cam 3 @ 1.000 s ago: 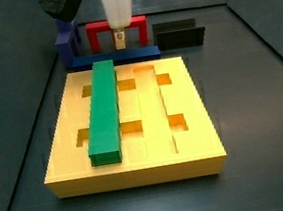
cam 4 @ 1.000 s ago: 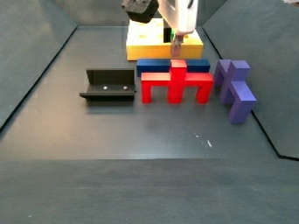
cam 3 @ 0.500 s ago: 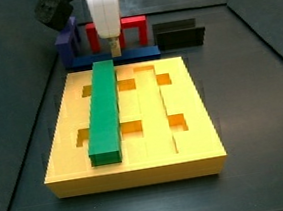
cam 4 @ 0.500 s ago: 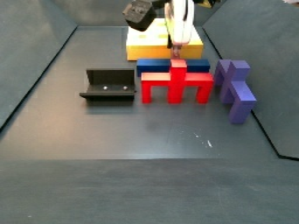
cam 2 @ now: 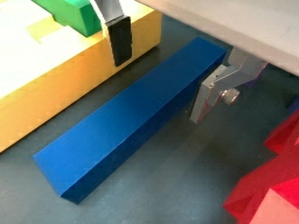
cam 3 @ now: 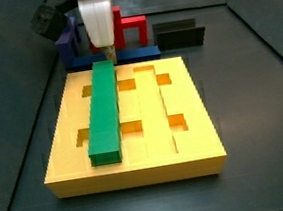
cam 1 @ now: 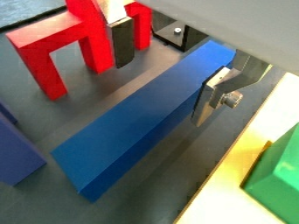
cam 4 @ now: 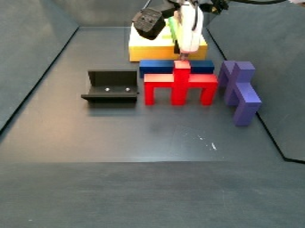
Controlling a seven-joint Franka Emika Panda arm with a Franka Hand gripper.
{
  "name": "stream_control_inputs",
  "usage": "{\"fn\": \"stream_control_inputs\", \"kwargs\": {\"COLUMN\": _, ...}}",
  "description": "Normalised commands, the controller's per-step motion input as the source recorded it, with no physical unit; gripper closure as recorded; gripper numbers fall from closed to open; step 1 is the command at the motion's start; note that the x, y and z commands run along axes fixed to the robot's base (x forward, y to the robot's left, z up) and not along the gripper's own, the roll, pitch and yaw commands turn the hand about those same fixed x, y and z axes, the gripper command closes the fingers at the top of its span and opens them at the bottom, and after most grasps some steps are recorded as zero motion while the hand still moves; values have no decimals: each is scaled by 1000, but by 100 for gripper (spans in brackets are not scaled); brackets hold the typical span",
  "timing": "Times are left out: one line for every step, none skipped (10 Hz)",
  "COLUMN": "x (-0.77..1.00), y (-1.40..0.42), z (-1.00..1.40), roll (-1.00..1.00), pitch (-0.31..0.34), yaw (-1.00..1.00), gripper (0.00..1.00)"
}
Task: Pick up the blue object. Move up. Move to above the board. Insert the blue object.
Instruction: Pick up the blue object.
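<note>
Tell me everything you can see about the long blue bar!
The blue object is a long, flat, dark blue bar with plain smooth faces and square ends. It lies flat on the dark floor, between the yellow board and the red piece, running alongside the board's edge. The hand is lowered over one end, a finger on each long side, open and not yet squeezing. In both side views it is mostly hidden.

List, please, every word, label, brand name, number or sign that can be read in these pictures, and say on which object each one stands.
None: no readable text shows in any view.
The blue object, the board, the green bar and the red piece have plain faces.
The gripper, straddling the blue object on the floor, bears no legible marking either.
</note>
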Motion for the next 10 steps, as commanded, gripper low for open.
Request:
{"fn": "stream_control_inputs", "kwargs": {"x": 0, "y": 0, "z": -286, "roll": 14, "pitch": 0, "yaw": -20, "gripper": 0}}
{"fn": "stream_control_inputs", "kwargs": {"x": 0, "y": 0, "z": -283, "roll": 0, "pitch": 0, "yaw": -14, "gripper": 0}}
{"fn": "stream_control_inputs", "kwargs": {"x": 0, "y": 0, "z": -240, "roll": 0, "pitch": 0, "yaw": -9, "gripper": 0}}
{"fn": "stream_control_inputs", "kwargs": {"x": 43, "y": 0, "z": -174, "roll": 0, "pitch": 3, "yaw": -17, "gripper": 0}}
{"fn": "stream_control_inputs", "kwargs": {"x": 37, "y": 0, "z": -111, "roll": 0, "pitch": 21, "yaw": -26, "gripper": 0}}
{"fn": "stream_control_inputs", "kwargs": {"x": 23, "y": 0, "z": -57, "roll": 7, "pitch": 29, "yaw": -49, "gripper": 0}}
{"fn": "stream_control_inputs", "kwargs": {"x": 66, "y": 0, "z": -94, "roll": 51, "pitch": 61, "yaw": -126, "gripper": 0}}
{"fn": "stream_control_inputs", "kwargs": {"x": 54, "y": 0, "z": -74, "roll": 59, "pitch": 70, "yaw": -109, "gripper": 0}}
{"fn": "stream_control_inputs", "kwargs": {"x": 9, "y": 0, "z": -66, "roll": 56, "pitch": 44, "yaw": -89, "gripper": 0}}
{"fn": "stream_control_inputs", "kwargs": {"x": 17, "y": 0, "z": -94, "roll": 40, "pitch": 34, "yaw": -69, "gripper": 0}}
